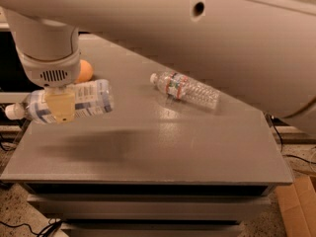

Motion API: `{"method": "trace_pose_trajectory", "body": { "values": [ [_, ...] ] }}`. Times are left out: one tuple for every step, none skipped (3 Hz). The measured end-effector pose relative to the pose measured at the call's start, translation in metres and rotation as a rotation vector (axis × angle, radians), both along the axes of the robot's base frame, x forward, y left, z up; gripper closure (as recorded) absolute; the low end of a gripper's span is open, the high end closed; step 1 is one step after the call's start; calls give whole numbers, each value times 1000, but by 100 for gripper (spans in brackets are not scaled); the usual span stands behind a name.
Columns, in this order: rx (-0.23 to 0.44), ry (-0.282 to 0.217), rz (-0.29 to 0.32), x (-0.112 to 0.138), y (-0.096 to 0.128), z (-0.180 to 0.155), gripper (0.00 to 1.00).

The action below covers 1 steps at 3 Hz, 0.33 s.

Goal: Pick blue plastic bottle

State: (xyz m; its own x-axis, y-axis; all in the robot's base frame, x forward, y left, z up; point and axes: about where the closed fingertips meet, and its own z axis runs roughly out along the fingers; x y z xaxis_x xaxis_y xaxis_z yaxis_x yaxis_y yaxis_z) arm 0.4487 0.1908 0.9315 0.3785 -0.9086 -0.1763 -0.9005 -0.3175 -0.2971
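No word or number can be read. The blue plastic bottle (86,98) carries a pale blue and white label with some darker marks, too fine to make out. The hand (59,107), at the left above the bench (163,147), grips this bottle across its label. The clear bottle (190,89) lying on the bench has a red and green band, also unreadable.

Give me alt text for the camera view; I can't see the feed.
The gripper, at left, holds the blue plastic bottle sideways above the gray table, its shadow below. A slimmer clear bottle lies on the table to the right, and an orange round thing sits behind the gripper.
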Motion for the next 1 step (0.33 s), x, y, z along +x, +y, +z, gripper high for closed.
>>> {"method": "trace_pose_trajectory", "body": {
  "values": [
    [13, -18, 21, 3, 0, 7, 100]
  ]
}}
